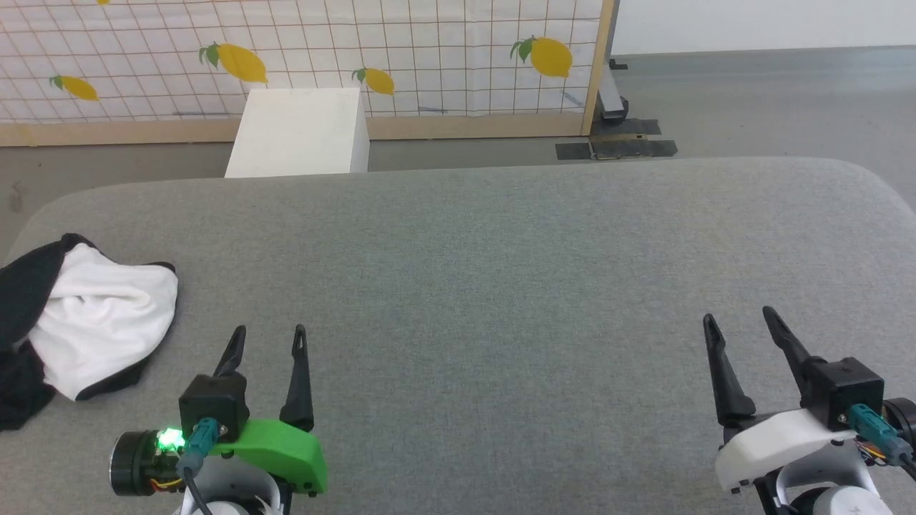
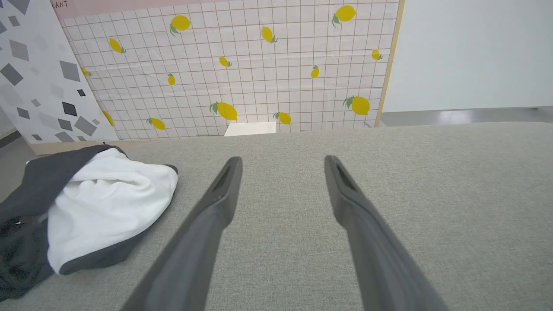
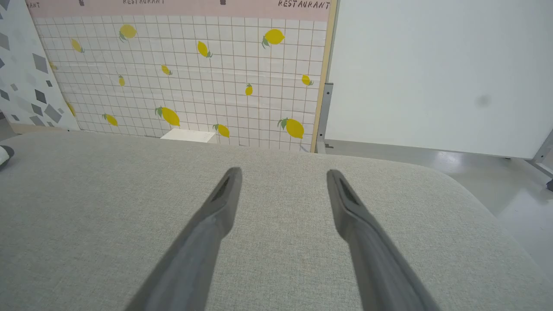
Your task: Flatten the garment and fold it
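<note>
The garment (image 1: 100, 315) lies in a crumpled heap at the far left of the table (image 1: 501, 250), near the left edge. A bunched white part sits on top and to the right, and black cloth wraps round it on the left and along its near edge. In the left wrist view the garment (image 2: 112, 203) shows the same heap, with white folds in the middle and a dark hem below. No print can be made out on it.

The left pincer (image 1: 270, 332) is just to the right of the garment and a little nearer, not touching it. Its two dark fingers are spread apart and hold nothing, and the left wrist view shows bare grey cloth between them (image 2: 281, 160). The right pincer (image 1: 738, 316) is well apart from the garment, on the right side of the table. Its fingers are also parted and empty, over bare cloth (image 3: 283, 172).

The table is covered in grey woven fabric and has rounded far corners. Beyond its far edge stands a white box (image 1: 300, 132) on the grey floor (image 1: 751, 100). Behind the box is a screen (image 1: 429, 50) with a white grid pattern and yellow lemons, framed in pale wood. To the right of the screen is a plain white wall (image 3: 432, 77).
</note>
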Robot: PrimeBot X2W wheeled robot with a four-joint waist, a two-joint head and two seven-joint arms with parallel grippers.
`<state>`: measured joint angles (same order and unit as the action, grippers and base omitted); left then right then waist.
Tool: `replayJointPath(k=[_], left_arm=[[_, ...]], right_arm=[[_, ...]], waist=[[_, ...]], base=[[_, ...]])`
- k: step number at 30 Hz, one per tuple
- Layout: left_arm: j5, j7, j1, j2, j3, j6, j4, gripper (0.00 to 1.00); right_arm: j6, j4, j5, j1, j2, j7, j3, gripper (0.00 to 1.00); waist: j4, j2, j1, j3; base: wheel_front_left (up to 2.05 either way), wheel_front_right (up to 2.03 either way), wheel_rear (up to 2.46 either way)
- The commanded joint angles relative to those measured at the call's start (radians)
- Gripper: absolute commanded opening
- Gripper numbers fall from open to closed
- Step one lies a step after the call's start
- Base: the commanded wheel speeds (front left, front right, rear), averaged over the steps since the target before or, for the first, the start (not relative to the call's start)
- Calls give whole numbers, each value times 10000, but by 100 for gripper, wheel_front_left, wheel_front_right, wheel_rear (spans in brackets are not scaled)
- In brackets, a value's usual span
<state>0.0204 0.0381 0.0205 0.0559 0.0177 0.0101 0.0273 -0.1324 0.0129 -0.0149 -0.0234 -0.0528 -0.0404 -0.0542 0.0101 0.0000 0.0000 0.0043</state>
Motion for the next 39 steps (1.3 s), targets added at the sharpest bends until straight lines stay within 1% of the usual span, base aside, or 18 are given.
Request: replayJointPath(k=[1,10,20,39], left_arm=[[62,118,113,-11,30,34,73,100],[143,305,175,-15,84,114,202,100],[253,510,283,-19,182,197,292,100],[385,901,534,-28,240,285,521,100]], right_arm=[[3,73,-70,-132,5,-108,-73,100],[4,189,-44,-192,7,-294,-218,100],[6,287,20,-262,9,-497,-269,100],[8,261,111,-340,13,-886,212,100]], waist=[[42,0,0,6],[388,0,0,55],[979,0,0,55],[2192,0,0,-56]], base=[[0,0,0],[0,0,0],[0,0,0],[0,0,0]])
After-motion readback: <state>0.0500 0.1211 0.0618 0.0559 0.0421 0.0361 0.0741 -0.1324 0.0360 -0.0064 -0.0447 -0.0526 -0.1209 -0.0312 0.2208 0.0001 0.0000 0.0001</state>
